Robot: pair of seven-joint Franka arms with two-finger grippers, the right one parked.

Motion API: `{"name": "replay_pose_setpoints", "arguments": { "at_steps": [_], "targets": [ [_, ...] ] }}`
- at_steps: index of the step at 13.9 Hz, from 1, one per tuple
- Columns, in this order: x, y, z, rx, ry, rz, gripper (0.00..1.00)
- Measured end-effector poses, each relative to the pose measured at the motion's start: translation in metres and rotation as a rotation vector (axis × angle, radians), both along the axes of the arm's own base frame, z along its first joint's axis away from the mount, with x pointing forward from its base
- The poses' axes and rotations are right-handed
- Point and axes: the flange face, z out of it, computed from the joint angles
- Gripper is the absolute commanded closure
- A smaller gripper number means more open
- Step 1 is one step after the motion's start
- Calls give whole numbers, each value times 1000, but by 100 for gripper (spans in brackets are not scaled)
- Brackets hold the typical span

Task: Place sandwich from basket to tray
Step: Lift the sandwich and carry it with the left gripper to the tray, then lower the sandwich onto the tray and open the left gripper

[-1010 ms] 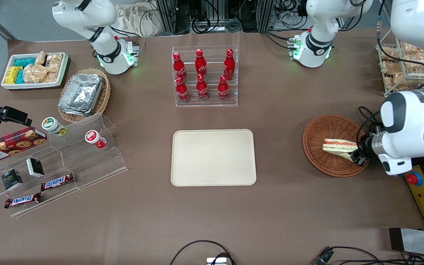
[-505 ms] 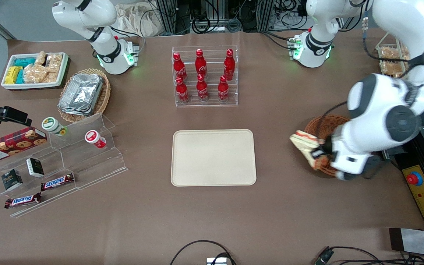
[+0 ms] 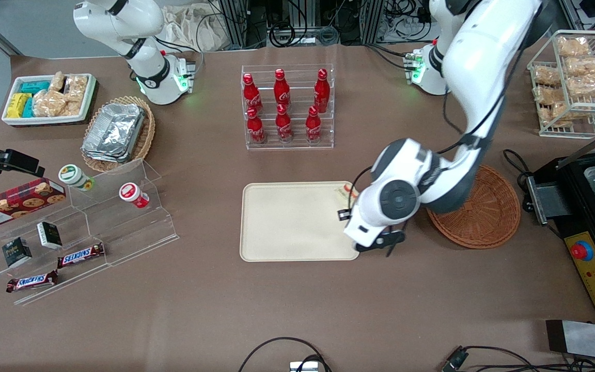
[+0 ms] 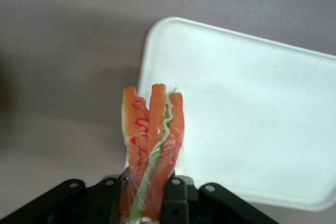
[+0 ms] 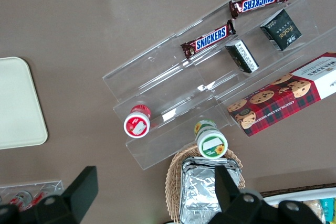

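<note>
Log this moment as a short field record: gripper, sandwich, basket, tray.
gripper: shut on the sandwich, above the tray's edge nearest the basket
sandwich: held off the surface, wrapped in clear film, filling edge facing the wrist camera
basket: holds nothing, partly covered by the arm
tray: bare, nothing set on it yet

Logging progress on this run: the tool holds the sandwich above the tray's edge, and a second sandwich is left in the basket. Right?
One thing is wrong: the basket is empty in the front view, with no second sandwich in it. The rest stands: the tool is shut on the sandwich over the edge of the tray, as the left wrist view shows.
</note>
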Motion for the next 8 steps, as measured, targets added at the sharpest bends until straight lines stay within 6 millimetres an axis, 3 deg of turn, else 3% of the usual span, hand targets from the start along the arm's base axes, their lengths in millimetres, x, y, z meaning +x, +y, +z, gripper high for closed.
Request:
{"name": "replay_pose_setpoints", "arguments": {
  "at_steps": [1, 2, 3, 4, 8],
  "targets": [
    [-5, -15, -26, 7, 0, -14, 99],
    [-11, -24, -50, 22, 1, -28, 60],
    [-15, -29, -74, 46, 2, -38, 1],
    [-16, -31, -83, 60, 3, -43, 0],
    [-10, -21, -51, 177, -1, -77, 0]
  ]
}}
